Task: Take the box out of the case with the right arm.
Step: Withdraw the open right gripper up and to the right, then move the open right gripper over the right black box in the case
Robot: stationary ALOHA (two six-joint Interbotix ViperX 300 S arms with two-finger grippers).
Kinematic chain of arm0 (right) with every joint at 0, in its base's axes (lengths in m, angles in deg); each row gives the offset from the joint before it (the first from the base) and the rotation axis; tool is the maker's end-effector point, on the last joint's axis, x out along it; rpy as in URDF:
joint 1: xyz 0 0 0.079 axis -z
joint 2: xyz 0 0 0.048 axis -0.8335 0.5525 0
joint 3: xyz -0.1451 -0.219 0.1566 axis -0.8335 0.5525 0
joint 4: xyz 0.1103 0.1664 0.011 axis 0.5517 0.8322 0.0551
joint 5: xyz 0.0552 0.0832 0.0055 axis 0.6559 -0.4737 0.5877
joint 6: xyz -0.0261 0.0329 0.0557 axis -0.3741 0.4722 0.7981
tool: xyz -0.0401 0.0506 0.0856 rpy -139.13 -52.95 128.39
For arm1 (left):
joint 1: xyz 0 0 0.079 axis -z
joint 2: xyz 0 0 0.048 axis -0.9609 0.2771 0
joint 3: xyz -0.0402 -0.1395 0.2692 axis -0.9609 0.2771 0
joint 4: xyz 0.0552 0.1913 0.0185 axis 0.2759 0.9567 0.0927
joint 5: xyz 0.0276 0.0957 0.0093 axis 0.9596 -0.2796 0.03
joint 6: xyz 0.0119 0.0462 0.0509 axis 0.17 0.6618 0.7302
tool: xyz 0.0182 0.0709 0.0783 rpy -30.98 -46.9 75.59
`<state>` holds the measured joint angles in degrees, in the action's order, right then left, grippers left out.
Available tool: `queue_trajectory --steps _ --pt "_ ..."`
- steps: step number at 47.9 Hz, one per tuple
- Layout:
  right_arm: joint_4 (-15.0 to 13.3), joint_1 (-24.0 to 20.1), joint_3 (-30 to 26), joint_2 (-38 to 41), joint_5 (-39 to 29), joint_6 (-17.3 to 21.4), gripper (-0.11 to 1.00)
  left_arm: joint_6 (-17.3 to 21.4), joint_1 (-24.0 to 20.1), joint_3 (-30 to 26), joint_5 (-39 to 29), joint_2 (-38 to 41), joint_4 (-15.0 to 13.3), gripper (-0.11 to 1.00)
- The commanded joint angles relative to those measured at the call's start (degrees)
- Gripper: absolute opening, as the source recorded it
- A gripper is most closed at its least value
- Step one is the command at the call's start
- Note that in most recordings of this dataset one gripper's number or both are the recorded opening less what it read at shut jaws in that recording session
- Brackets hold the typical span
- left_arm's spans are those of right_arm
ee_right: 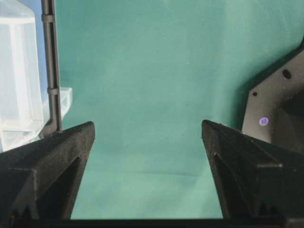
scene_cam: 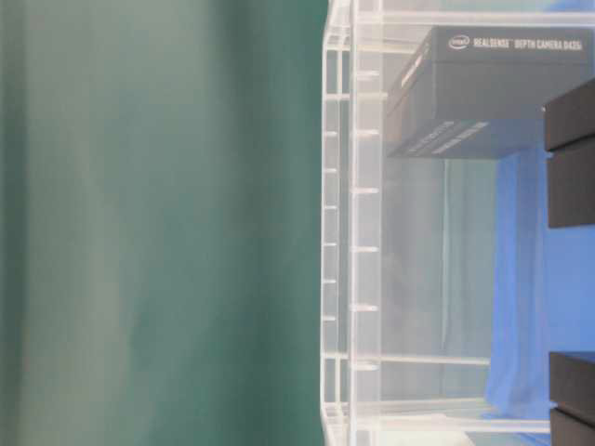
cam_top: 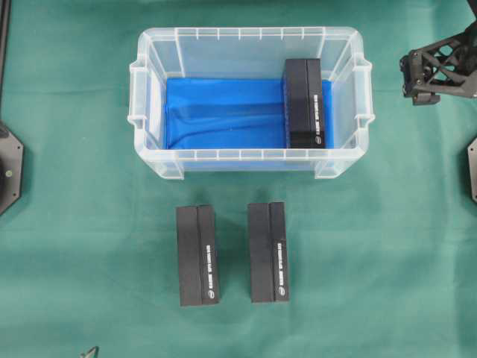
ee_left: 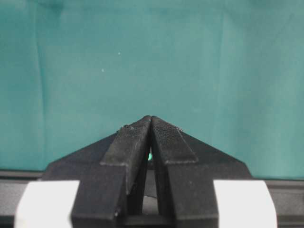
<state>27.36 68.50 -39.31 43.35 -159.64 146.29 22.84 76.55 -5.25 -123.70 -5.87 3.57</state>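
**Right gripper wide apart, holding nothing**

The right gripper (ee_right: 147,137) hangs over bare green cloth (cam_top: 74,224), at 3 o'clock of the case (cam_top: 149,104). The box (cam_top: 304,103) lies inside, at the case's 3 o'clock end. The left gripper (ee_left: 151,124) is pressed together, empty.

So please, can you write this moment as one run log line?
box: in case, right end | right end effector: open, empty, outside case | left end effector: shut, over cloth | two boxes: on cloth

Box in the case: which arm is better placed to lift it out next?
Right. The box lies at the case's right end, the open right gripper just outside; the left gripper is shut.
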Motion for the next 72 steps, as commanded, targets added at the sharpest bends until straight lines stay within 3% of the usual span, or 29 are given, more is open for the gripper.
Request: queue_trajectory --steps 1,14,27,39,72 --pt "0.0 0.2 -1.2 -0.3 0.4 0.0 0.89 0.1 -0.2 -1.4 0.3 0.3 0.2 0.00" --pt "0.6 -0.9 -6.9 6.1 5.7 -0.2 0.89 0.2 -0.2 -1.4 0.3 0.3 0.2 0.00" --pt "0.6 -2.9 -18.8 18.4 8.0 -0.9 0.89 0.3 -0.2 -1.4 0.3 0.3 0.2 0.00" --pt "0.8 -3.6 -26.4 26.0 8.1 -1.4 0.89 0.4 -0.2 -1.4 0.3 0.2 0.2 0.00" --pt "0.9 -3.6 -26.2 27.5 6.3 -1.3 0.89 0.4 -0.2 -1.4 0.3 0.3 0.2 0.00"
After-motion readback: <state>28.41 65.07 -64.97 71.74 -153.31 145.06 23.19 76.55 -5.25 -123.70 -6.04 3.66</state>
